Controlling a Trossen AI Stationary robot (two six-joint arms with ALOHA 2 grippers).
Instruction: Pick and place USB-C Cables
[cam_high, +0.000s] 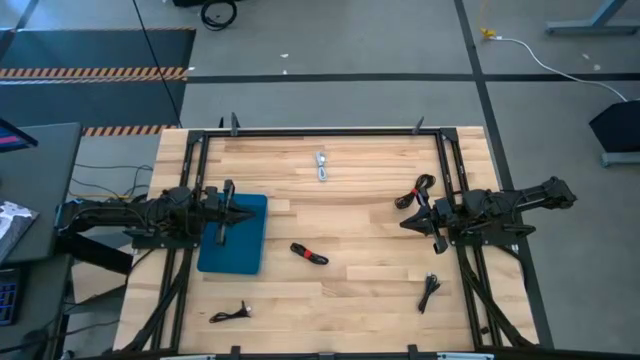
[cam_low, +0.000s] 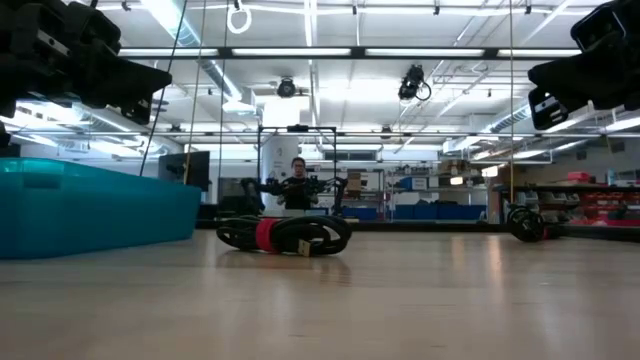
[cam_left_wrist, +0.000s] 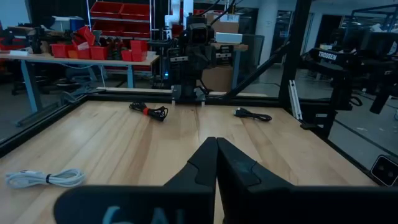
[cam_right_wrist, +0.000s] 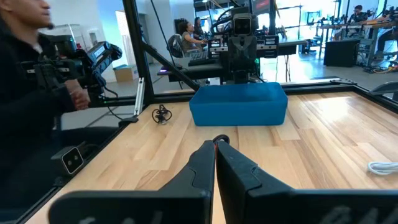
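Observation:
Several small bundled cables lie apart on the wooden table. A white one (cam_high: 321, 165) (cam_left_wrist: 43, 178) is near the far edge. A black one with a red tie (cam_high: 309, 253) (cam_low: 285, 235) lies mid-table. Another black-and-red one (cam_high: 415, 190) (cam_left_wrist: 149, 111) lies beside the right arm. Two plain black ones rest near the near edge, right (cam_high: 430, 290) (cam_left_wrist: 252, 114) and left (cam_high: 231, 314) (cam_right_wrist: 161, 114). My left gripper (cam_high: 248, 213) (cam_left_wrist: 216, 149) hovers shut above the blue bin (cam_high: 232, 235). My right gripper (cam_high: 405, 222) (cam_right_wrist: 215, 146) hovers shut at the table's right, holding nothing.
The blue bin (cam_right_wrist: 239, 104) (cam_low: 90, 205) stands at the table's left, under the left arm. A black frame (cam_high: 320, 131) runs round the table's edges. A person (cam_right_wrist: 37, 74) sits beyond the near edge. Bare wood lies between the cables.

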